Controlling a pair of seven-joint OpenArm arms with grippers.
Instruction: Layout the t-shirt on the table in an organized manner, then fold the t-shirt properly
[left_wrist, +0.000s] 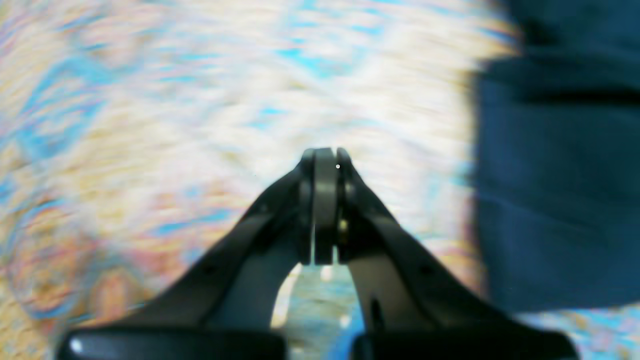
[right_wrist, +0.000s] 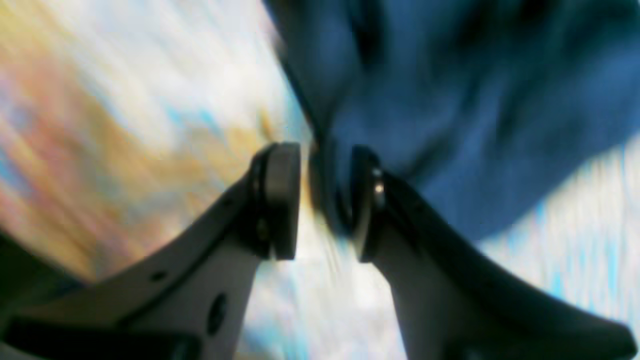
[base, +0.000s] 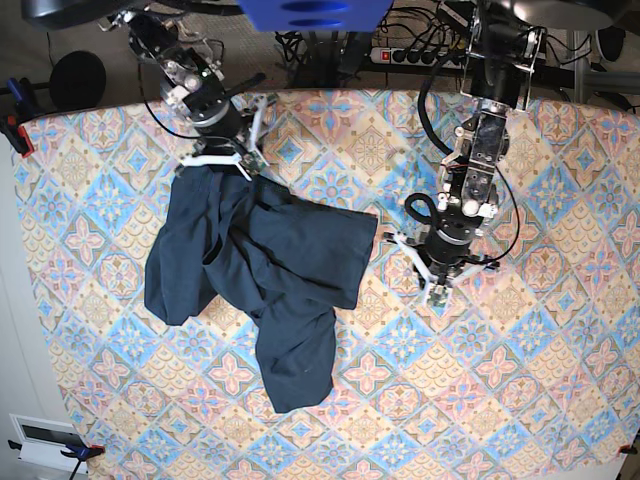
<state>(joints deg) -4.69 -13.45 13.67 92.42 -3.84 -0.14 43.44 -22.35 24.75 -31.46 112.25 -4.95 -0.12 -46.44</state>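
Your t-shirt (base: 255, 280) lies crumpled on the patterned counter (base: 520, 400), toward the side of your right arm, its longest stretch running from the far corner by that arm diagonally down toward the near middle. Your right gripper (base: 243, 162) sits at the shirt's far upper edge. In the right wrist view its jaws stand partly apart, with a fold of navy cloth in the gap against 1 pad (right_wrist: 362, 200); blur keeps me from telling whether it is pinched or only touching. Your left gripper (base: 437, 297) hovers over bare counter just beside the shirt's right-hand edge, jaws pressed together on nothing. The cloth lies to that gripper's side, not ahead of it. Your right arm is the nearer.
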